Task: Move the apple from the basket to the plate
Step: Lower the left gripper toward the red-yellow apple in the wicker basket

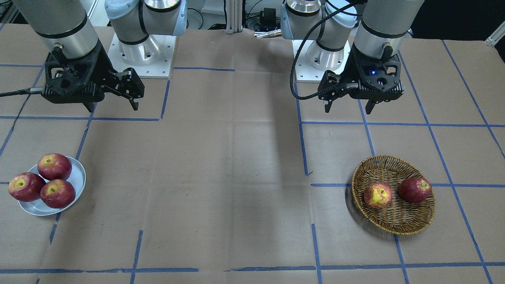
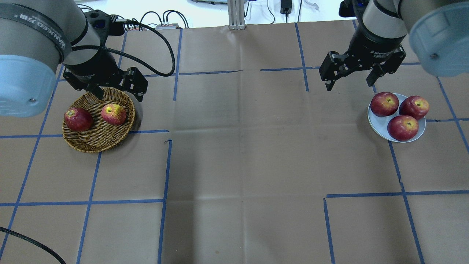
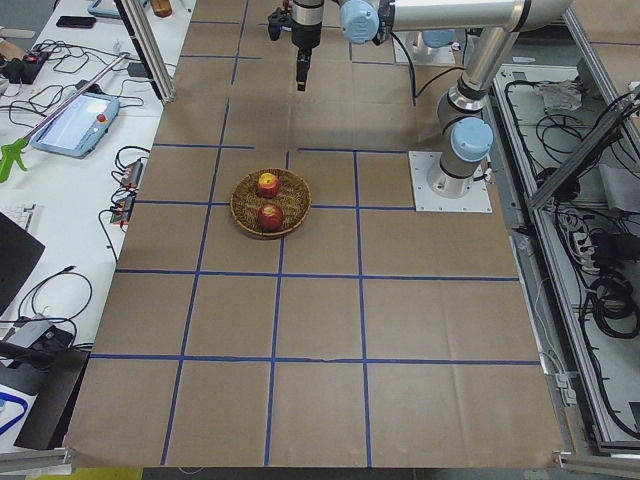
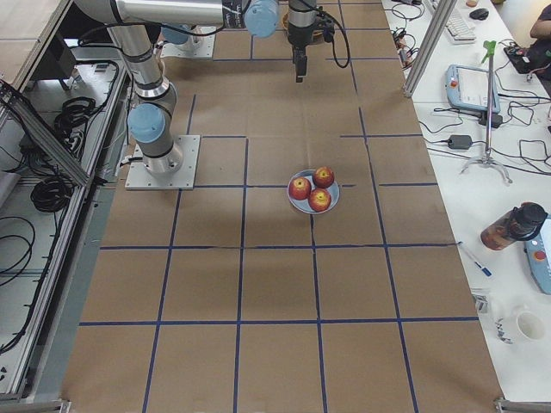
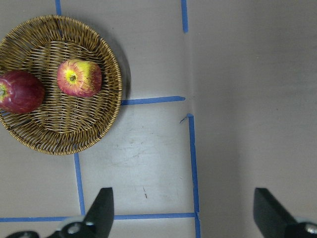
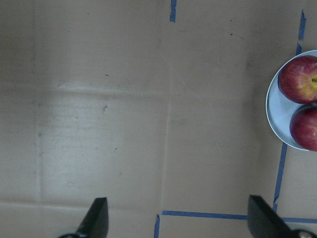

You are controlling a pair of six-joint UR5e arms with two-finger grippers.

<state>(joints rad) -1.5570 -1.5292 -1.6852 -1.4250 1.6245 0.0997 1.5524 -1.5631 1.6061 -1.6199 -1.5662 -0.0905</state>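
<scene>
The apple [image 1: 378, 195], red with yellow patches, lies in the wicker basket [image 1: 394, 225] beside a dark red apple [image 1: 415, 190]. It also shows in the overhead view [image 2: 113, 114] and the left wrist view [image 5: 79, 78]. My left gripper [image 2: 121, 96] is open and empty, raised above the table beside the basket, toward the table's middle. The blue-grey plate [image 1: 80, 178] holds three dark red apples [image 1: 54, 166]. My right gripper [image 2: 349, 85] is open and empty, raised above the table on the robot's side of the plate [image 2: 379, 129].
Brown paper with blue tape lines [image 2: 166, 168] covers the table. Both arm bases [image 1: 142, 55] stand at the robot's edge. A teach pendant [image 3: 70, 118] and cables lie on side benches beyond the table.
</scene>
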